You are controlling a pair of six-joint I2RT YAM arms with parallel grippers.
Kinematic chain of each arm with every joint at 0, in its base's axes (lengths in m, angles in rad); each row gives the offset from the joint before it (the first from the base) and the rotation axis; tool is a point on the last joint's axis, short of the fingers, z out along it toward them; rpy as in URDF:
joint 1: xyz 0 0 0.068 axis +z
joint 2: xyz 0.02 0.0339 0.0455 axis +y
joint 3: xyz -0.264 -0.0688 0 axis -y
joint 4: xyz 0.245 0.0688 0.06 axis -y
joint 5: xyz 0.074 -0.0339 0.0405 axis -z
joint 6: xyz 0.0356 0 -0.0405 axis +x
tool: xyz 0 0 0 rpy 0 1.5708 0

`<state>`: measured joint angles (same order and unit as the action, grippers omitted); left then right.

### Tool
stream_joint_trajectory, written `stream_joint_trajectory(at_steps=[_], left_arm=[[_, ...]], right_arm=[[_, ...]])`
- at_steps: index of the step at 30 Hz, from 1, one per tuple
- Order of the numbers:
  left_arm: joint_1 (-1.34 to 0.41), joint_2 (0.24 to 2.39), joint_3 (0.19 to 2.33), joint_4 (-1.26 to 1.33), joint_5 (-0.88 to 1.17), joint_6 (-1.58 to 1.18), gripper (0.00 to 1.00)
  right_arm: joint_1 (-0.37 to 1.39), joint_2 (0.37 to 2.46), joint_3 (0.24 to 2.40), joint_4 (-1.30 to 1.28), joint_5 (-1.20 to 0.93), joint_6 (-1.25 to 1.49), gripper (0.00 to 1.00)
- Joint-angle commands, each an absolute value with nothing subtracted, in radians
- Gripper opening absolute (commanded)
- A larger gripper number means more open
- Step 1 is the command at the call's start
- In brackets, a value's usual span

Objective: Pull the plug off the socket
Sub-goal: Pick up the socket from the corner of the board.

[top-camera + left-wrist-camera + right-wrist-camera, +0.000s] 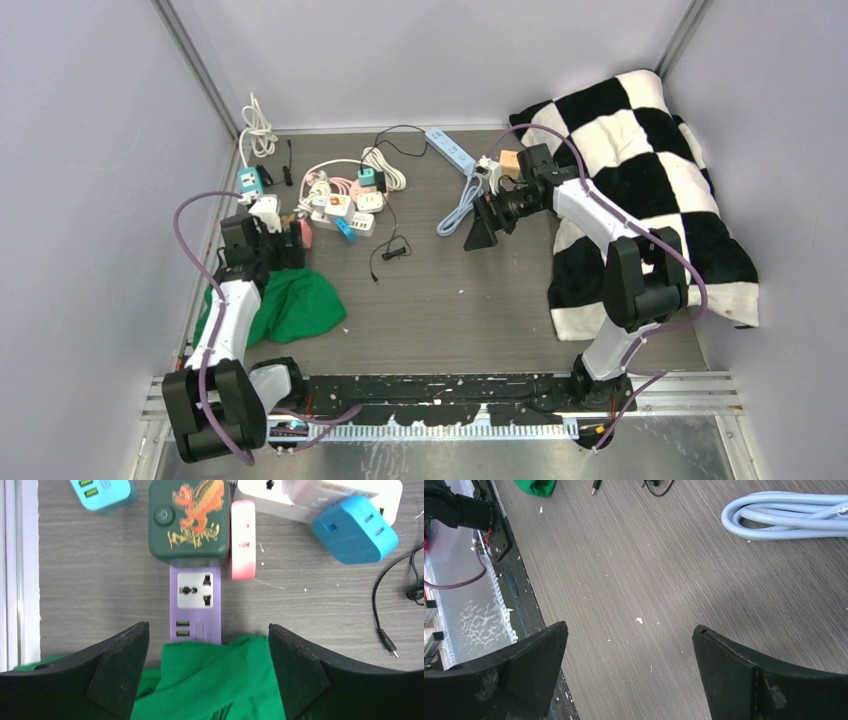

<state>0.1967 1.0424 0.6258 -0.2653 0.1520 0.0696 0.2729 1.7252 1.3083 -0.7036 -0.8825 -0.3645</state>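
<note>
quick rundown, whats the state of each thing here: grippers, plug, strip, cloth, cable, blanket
left gripper: open, empty, above strip and cloth
right gripper: open, empty, above table
plug: seated on strip's far end, not yet pulled
strip: flat, one socket free, near end under cloth
cloth: crumpled, covering strip's near end
cable: coiled, lying loose
blanket: rumpled, at right side

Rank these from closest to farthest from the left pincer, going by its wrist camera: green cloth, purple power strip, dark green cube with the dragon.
1. green cloth, at the bottom, between the fingers of the left pincer.
2. purple power strip, just ahead, centre, near end under the cloth.
3. dark green cube, top of the picture, at the strip's far end.
</note>
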Motion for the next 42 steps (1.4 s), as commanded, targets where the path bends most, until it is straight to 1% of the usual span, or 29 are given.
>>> stream_joint_trajectory(at_steps=[1,6,7,12,19,25,29,35,39,42], left_arm=[[0.225,1.106,0.623,-0.047,0.271,0.112,0.88],[0.248,1.235,0.652,0.003,0.318,0.117,0.81],[0.251,1.258,0.670,-0.026,0.325,0.124,0.80],[0.255,1.293,0.702,-0.069,0.336,0.144,0.79],[0.255,1.311,0.722,-0.177,0.256,0.225,0.78],[0.252,1.364,0.765,-0.258,0.198,0.262,0.72],[0.235,1.372,0.765,-0.259,0.182,0.293,0.72],[0.193,1.406,0.737,-0.233,0.179,0.418,0.77],[0.184,1.449,0.745,-0.213,0.179,0.438,0.77],[0.183,1.490,0.766,-0.212,0.193,0.449,0.75]], right_arm=[[0.271,1.681,1.304,-0.680,-0.910,-0.360,1.00],[0.271,1.679,1.297,-0.681,-0.907,-0.365,1.00],[0.271,1.678,1.295,-0.682,-0.905,-0.365,1.00],[0.269,1.673,1.286,-0.692,-0.899,-0.379,1.00],[0.264,1.675,1.280,-0.692,-0.905,-0.382,1.00],[0.262,1.676,1.278,-0.692,-0.904,-0.381,1.00],[0.261,1.676,1.278,-0.691,-0.904,-0.380,1.00],[0.259,1.677,1.278,-0.692,-0.904,-0.380,1.00],[0.257,1.679,1.276,-0.692,-0.904,-0.380,1.00],[0.258,1.679,1.275,-0.693,-0.903,-0.379,1.00]])
